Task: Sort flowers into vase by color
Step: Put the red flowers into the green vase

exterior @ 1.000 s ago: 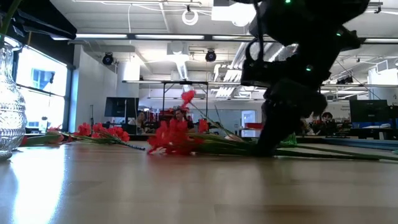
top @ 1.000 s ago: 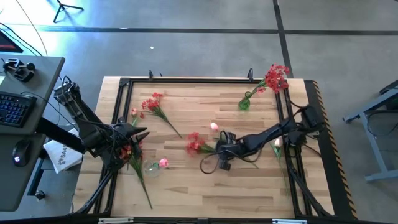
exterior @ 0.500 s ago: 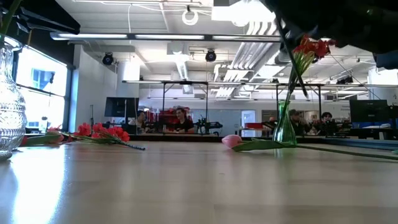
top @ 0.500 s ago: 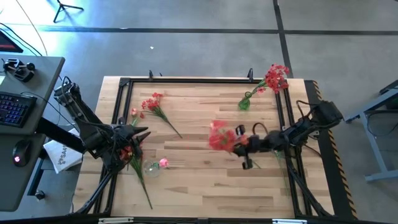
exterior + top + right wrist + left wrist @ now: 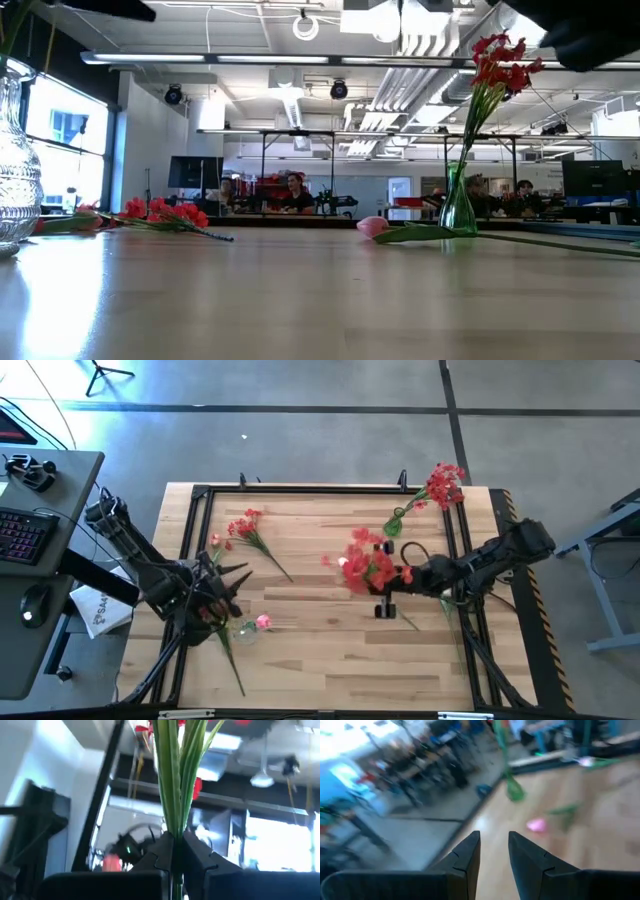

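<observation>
Since a second ago the right gripper [image 5: 392, 577] has lifted the red flowers [image 5: 366, 561] off the worktop [image 5: 320, 650]; fingers pinch the green stems, blossoms now mid-table, raised; transport step under way; next likely calls for steering stems into the green vase [image 5: 393, 525]; left gripper [image 5: 494, 851] turns and rises at left, fingers slightly parted, empty.

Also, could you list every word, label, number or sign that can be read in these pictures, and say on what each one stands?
No text can be read with certainty.
White paper beside the table's left edge: dark print, too small and partly hidden by the left arm.
Screens in the room behind the table: too blurred to read.
Flowers, vases and both grippers: no lettering visible.
</observation>
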Motion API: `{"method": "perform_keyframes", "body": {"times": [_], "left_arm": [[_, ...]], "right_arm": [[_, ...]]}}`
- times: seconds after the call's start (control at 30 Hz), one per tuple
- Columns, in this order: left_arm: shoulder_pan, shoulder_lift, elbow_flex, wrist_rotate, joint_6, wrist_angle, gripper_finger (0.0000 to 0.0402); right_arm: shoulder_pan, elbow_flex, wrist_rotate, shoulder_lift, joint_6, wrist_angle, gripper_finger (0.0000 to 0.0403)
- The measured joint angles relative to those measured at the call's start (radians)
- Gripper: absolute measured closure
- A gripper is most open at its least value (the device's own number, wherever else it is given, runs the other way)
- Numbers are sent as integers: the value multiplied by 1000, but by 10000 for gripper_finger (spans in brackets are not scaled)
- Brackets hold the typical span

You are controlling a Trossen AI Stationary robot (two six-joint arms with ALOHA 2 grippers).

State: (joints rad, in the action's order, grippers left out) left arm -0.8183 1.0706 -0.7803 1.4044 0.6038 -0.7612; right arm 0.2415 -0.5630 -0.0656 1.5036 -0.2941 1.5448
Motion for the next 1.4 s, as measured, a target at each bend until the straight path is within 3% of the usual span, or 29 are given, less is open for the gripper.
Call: {"method": "perform_keyframes", "body": {"times": [0.1, 0.17, 0.37, 0.5, 0.63, 0.8, 0.97, 1.17, 1.4], "left_arm": [[55, -5, 0, 9, -159, 65, 313], [104, -20, 0, -71, -250, 101, 313], [296, -53, 0, -487, -710, 340, 324], [457, -67, 0, -780, -971, 577, 327], [620, -57, 0, -1193, -1100, 797, 327], [735, 9, 0, -1480, -1156, 1007, 328], [780, 128, 0, -1586, -1192, 1192, 328], [794, 261, 0, -1587, -1105, 1421, 328], [792, 355, 0, -1548, -1009, 1554, 328]], "right_arm": [[-42, -78, 147, 0, 29, -55, 386], [-65, -132, 221, 0, 50, -104, 386], [-101, -251, 261, 17, 58, -297, 386], [-100, -278, 275, 45, 58, -323, 386], [-100, -280, 284, 64, 52, -282, 386], [-107, -280, 275, 69, 50, -250, 386], [-130, -280, 242, 69, 46, -219, 387], [-153, -280, 234, 69, 58, -241, 387], [-152, -280, 235, 69, 58, -255, 387]]}}
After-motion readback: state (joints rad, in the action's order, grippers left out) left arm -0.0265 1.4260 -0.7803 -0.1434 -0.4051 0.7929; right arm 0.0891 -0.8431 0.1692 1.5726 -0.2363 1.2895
